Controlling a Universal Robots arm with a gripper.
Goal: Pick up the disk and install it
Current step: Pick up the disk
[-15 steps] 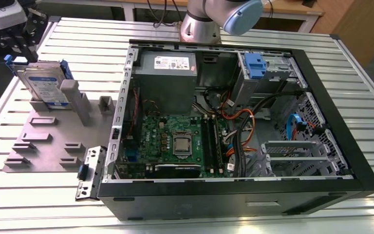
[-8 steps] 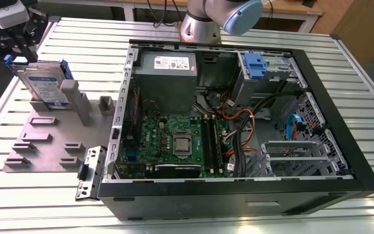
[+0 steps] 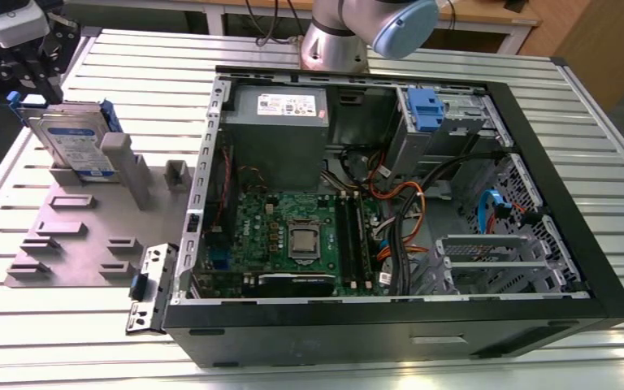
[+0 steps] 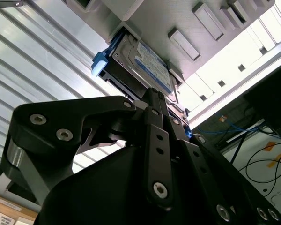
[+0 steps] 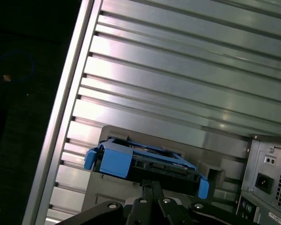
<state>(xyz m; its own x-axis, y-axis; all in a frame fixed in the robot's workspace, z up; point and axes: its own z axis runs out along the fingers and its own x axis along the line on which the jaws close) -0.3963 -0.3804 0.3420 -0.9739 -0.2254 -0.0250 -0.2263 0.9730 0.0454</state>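
Observation:
The disk, a silver-grey drive with a white-and-blue label in a blue carrier, stands on edge in a slot of the grey fixture at the exterior view's left. My gripper hangs just above the middle part of its top edge. In both wrist views the fingers lie together, tips close to the disk's top edge but not around it. The label side shows in the second wrist view.
An open computer case lies on the slatted metal table, to the exterior view's right of the fixture. Inside are a motherboard, a grey power supply, cables, and a drive bay with a lone blue bracket.

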